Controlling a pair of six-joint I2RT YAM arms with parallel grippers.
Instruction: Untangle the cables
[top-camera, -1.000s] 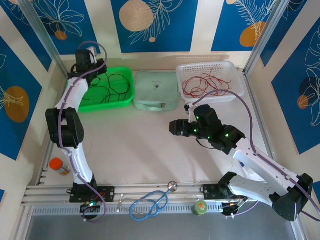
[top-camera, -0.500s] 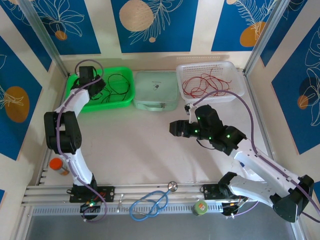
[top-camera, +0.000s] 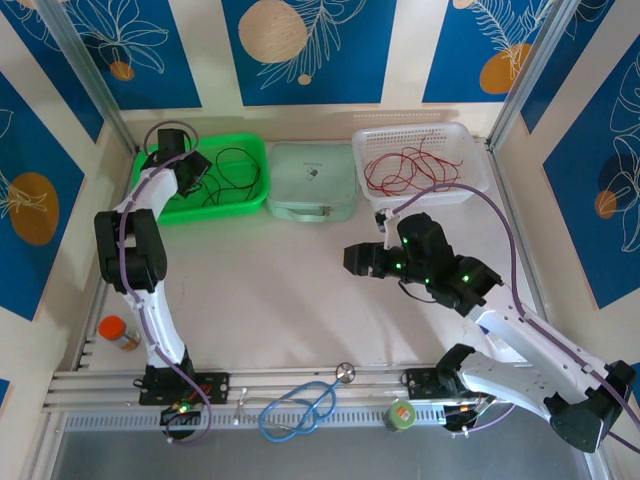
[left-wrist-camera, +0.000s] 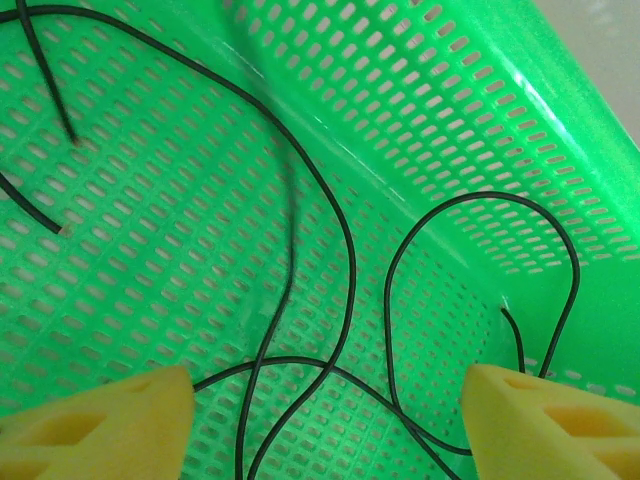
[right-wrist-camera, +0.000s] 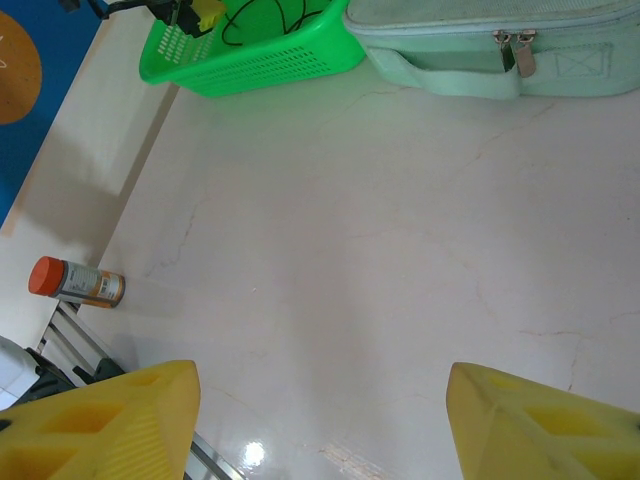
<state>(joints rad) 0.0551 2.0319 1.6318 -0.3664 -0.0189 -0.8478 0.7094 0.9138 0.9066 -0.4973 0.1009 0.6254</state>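
- Your left hand (left-wrist-camera: 325, 405) has just spread inside the green basket (left-wrist-camera: 480, 110); the black cables (left-wrist-camera: 348, 250) lie loose just ahead of it, so one looks delivered.
- Your right hand (right-wrist-camera: 320, 400) stays spread, empty; the red cables (top-camera: 410, 165) lie beyond it.

I can read nothing; the label on the orange-capped bottle (right-wrist-camera: 78, 283) at the left edge of the table (right-wrist-camera: 350, 250) is too small.

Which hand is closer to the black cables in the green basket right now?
Left. The left hand hangs open just above the black cables inside the green basket; the right hand is out over the table, away from that basket.
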